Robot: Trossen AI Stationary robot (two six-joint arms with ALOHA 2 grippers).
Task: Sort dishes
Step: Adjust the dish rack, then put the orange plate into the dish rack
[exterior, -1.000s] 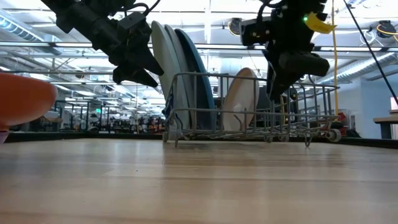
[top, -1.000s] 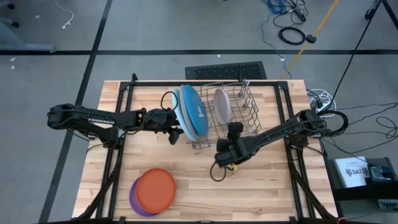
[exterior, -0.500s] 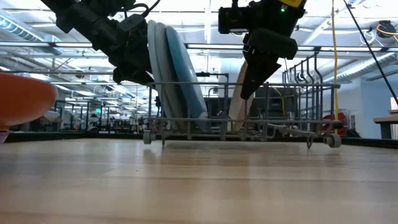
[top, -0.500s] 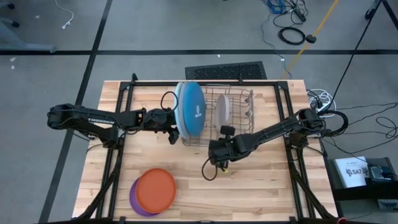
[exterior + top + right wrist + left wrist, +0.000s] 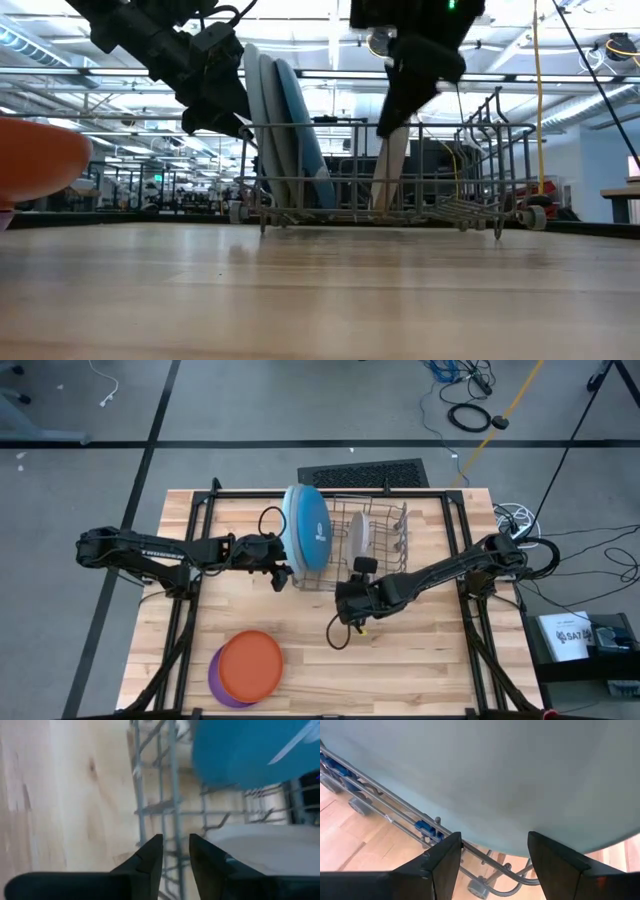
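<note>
Three large plates, pale grey, light blue (image 5: 485, 775) and darker blue (image 5: 308, 538), stand on edge in the left end of the grey wire dish rack (image 5: 385, 560). An off-white plate (image 5: 359, 536) stands on edge mid-rack. An orange plate (image 5: 252, 663) lies on a purple one (image 5: 218, 682) near the table's near left. My left gripper (image 5: 287, 573) is open, its fingers slanting down to the right, right at the outermost large plate's lower part (image 5: 250, 110). My right gripper (image 5: 360, 570) is part open at the rack. My left gripper (image 5: 492, 850) stands at the large plate's face; whether a finger touches it, I cannot tell. My right gripper (image 5: 175, 845) holds nothing, its two fingers apart just over the rack's near side, slanting down from above and from the near right (image 5: 385, 130). The rack stands on the table.
The rack's right half (image 5: 395, 530) holds no plates. Bare wood (image 5: 420, 650) lies between the rack and the near edge. A black frame (image 5: 200, 510) runs around the tabletop, and cables (image 5: 515, 520) hang by the right arm's base.
My right gripper has moved toward the table's left and taken the rack along. The rack has slid left and turned from skewed to square with the table. Its plates now stand right at my left gripper, which kept still.
</note>
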